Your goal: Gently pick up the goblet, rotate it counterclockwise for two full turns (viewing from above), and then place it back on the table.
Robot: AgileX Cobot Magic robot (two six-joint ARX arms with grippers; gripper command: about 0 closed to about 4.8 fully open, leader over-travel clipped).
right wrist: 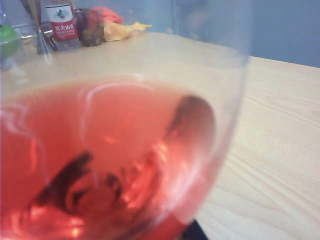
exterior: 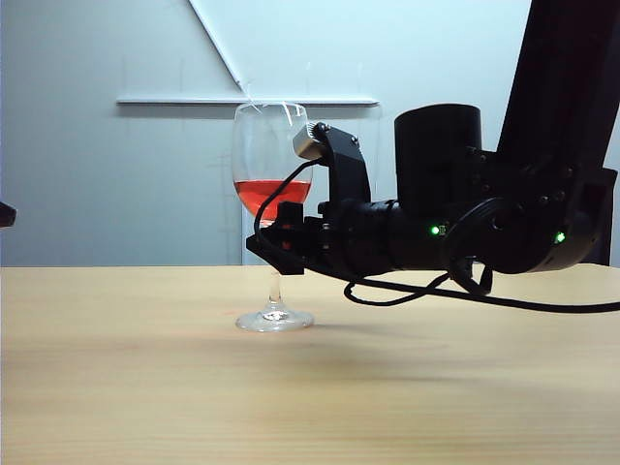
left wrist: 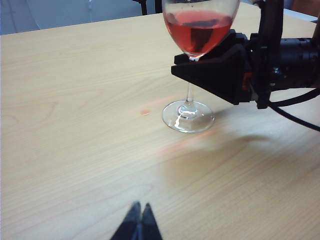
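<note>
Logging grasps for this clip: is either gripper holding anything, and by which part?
The right gripper brackets the clear stemmed goblet of red liquid at the stem top; a closed grip cannot be told. The left gripper is shut, empty.

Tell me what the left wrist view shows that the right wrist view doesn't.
Only the left wrist view shows the goblet's stem and foot, the right gripper around the stem below the bowl, and the left gripper, shut and far from the glass. Only the right wrist view shows a labelled bottle at the table's far edge. Both show the goblet with red liquid and the table.
</note>
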